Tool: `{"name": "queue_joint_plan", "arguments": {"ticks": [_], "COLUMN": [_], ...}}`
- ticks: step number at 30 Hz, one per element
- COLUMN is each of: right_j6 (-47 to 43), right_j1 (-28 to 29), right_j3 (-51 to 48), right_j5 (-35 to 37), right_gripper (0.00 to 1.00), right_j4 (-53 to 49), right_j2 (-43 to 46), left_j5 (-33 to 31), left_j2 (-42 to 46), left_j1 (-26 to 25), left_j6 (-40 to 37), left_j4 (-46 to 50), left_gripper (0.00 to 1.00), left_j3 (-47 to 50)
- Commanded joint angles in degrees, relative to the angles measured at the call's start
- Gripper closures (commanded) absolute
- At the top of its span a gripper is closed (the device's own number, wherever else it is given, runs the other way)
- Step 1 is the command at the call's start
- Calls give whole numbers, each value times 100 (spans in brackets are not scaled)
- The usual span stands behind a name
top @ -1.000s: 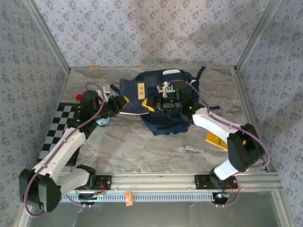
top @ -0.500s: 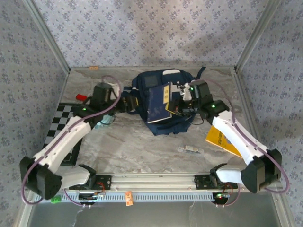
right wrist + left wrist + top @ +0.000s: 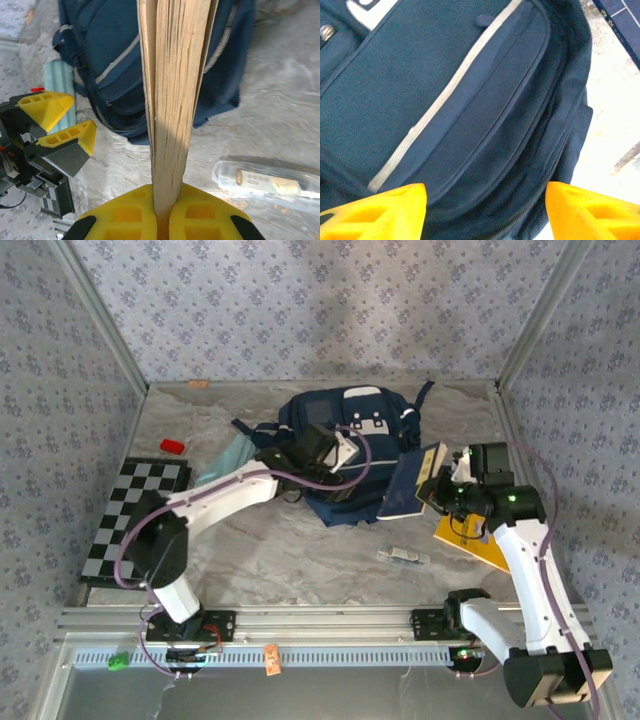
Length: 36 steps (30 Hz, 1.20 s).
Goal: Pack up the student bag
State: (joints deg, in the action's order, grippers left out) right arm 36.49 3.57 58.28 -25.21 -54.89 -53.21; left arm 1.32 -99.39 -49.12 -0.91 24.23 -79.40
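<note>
Student bag under released left pincer; right pincer clenches navy book beside it, near yellow book

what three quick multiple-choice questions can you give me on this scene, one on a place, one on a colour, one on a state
1. Where on the table does the checkerboard lie?
A) its left side
B) its right side
C) its middle

2. What colour is the small block just beyond the checkerboard?
A) red
B) white
C) green

3. What state is the right gripper in?
A) open and empty
B) shut on a book
C) shut on a pen

Answers:
1 A, it lies along the table's left edge in the top view.
2 A, it shows bright red against the grey surface.
3 B, its yellow fingers press the book's pages from both sides in the right wrist view.
</note>
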Motion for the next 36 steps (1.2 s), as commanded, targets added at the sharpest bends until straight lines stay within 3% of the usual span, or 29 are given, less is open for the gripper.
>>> {"name": "queue_joint_plan", "arguments": {"ticks": [1,6,14,28,36], "right_j6": [-243,-274,-260,-428,-506], "right_j1": [-315,-576,-660,-797,-806], "right_j3": [-106,-245,-331,-80,405], "right_j5": [-80,-392,-554,-516,-43], "right_gripper": [100,100,100,100,100], "right_j4": [-326,-222,-103,-471,-1143], "right_j2": [132,122,72,97,287], "left_j5": [-274,-416,-669,-607,-651], "left_j2": [-549,-1285,-2056,-1968,-1214], "left_j1": [-101,-204,-203,-121,-56], "left_j6": [-766,-1319,-1535,-2008,-2054], "left_j4": [17,24,182,495,753], "left_gripper": [38,38,38,100,100], "left_j3": [-560,-1033,-1683,-2159,-2439]}}
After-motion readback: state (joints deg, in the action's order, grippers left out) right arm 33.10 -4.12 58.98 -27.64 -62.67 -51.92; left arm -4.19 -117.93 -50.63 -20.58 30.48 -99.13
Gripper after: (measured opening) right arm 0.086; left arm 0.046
